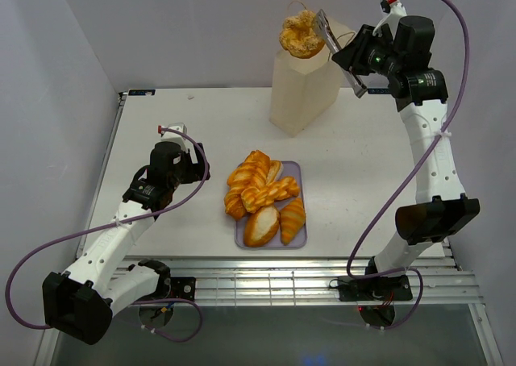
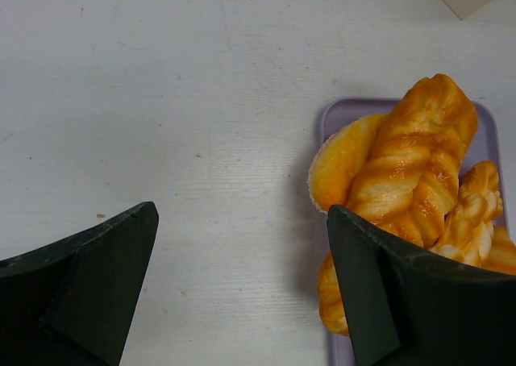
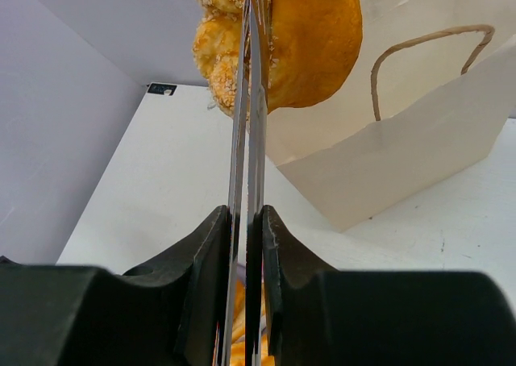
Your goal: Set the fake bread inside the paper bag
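High at the back, my right gripper (image 1: 352, 57) (image 3: 247, 221) is shut on a pair of metal tongs (image 1: 333, 42) (image 3: 249, 100). The tongs pinch a sugared golden bread piece (image 1: 301, 34) (image 3: 314, 35), which hangs just over the open top of the cream paper bag (image 1: 300, 92) (image 3: 403, 140). Several more fake breads (image 1: 262, 193) lie heaped on a lilac tray (image 1: 299, 239). My left gripper (image 1: 192, 166) (image 2: 242, 237) stands open well above the table, left of the tray, its right finger beside a braided loaf (image 2: 415, 152). Nothing is between its fingers.
The bag stands upright at the back of the white table, its cord handles (image 3: 419, 47) raised. The tray's edge (image 2: 339, 112) lies close to my left gripper. White walls close in the left, right and back sides. A slatted rail (image 1: 282, 281) runs along the near edge.
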